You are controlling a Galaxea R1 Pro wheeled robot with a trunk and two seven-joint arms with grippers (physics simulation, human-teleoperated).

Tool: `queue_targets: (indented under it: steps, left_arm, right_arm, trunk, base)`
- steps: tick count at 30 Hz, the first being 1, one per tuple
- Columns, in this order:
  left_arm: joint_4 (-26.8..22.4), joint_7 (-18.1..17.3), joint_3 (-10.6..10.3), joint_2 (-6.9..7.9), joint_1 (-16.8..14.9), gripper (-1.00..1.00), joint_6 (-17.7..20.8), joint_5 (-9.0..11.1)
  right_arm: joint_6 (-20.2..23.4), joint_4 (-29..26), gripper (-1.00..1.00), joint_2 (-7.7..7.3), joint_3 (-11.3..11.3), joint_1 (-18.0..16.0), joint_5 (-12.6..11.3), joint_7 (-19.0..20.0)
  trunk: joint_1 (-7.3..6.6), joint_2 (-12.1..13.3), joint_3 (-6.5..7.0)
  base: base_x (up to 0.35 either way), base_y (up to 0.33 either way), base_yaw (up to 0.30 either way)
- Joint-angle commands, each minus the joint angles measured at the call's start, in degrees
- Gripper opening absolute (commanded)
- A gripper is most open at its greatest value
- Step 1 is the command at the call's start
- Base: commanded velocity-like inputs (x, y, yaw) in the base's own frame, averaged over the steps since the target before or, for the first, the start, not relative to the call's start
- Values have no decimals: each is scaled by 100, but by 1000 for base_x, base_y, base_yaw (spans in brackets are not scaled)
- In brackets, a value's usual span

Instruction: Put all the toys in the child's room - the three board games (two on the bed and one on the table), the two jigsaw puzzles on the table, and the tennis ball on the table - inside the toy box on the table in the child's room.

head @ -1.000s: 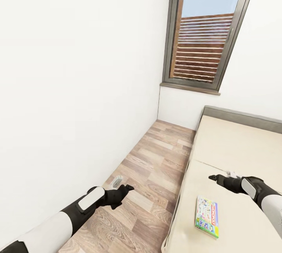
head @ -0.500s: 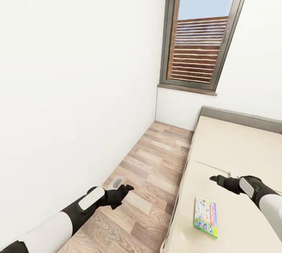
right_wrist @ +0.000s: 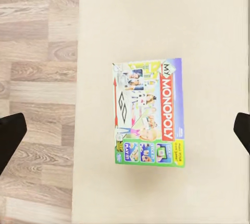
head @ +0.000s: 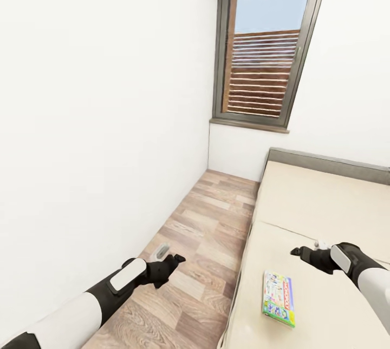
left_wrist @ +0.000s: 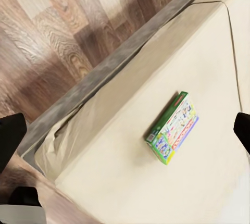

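One board game [head: 278, 298] is lying flat on the bed [head: 325, 208], toward 5 o'clock in the head view, close to the mattress edge that is running beside the wooden floor [head: 200, 241]. The right wrist camera is looking straight down on the box [right_wrist: 148, 112], where the words "MY MONOPOLY" are showing; the left wrist camera is catching it [left_wrist: 173, 127] at a slant, green side toward the lens. The bed is being cut off at the frame's right and bottom edges, so the rest of the mattress is going unseen.

The left hand [head: 174, 260] is hanging over the floor at about 7 o'clock, a small grey fitting [head: 161, 252] low on the wall just behind it; its dark fingers [left_wrist: 11, 136] are sitting wide apart at the edges of its own camera view, gripping nothing. The right hand [head: 297, 252] is hovering above the mattress at about 4 o'clock, beyond the game and clear of it, its fingers [right_wrist: 11, 139] likewise spread and empty.

Compared with half a second ago, the window [head: 265, 46], the bed and the game are all sitting further left in the frame as the camera is swinging; both arms are keeping much the same pose.
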Motion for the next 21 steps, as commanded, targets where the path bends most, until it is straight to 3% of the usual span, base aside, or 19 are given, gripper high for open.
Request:
queue_targets:
  steps: [1, 12, 18, 21]
  left_arm:
    - [-15, 44, -31, 7, -6, 100, -27, 51]
    - [-13, 55, -30, 0, 4, 100, -265, 49]
    - [-6, 54, -30, -3, 2, 100, -274, 100]
    - [-5, 51, -31, -22, 4, 100, -296, 90]
  right_arm:
    - [39, -1, 100, 0, -25, -4, 25, 9]
    - [62, -27, 100, 17, 1, 2, 42, 30]
    - [694, -7, 100, 22, -8, 4, 30, 53]
    - [749, -15, 100, 19, -11, 4, 26, 55]
  trunk:
    - [24, -48, -17]
    - [266, -490, -161]
    - [398, -730, -267]
    - [463, -851, -321]
  base:
    - [0, 0, -116]
    - [0, 0, -47]
    - [0, 0, -2]
    - [0, 0, 0]
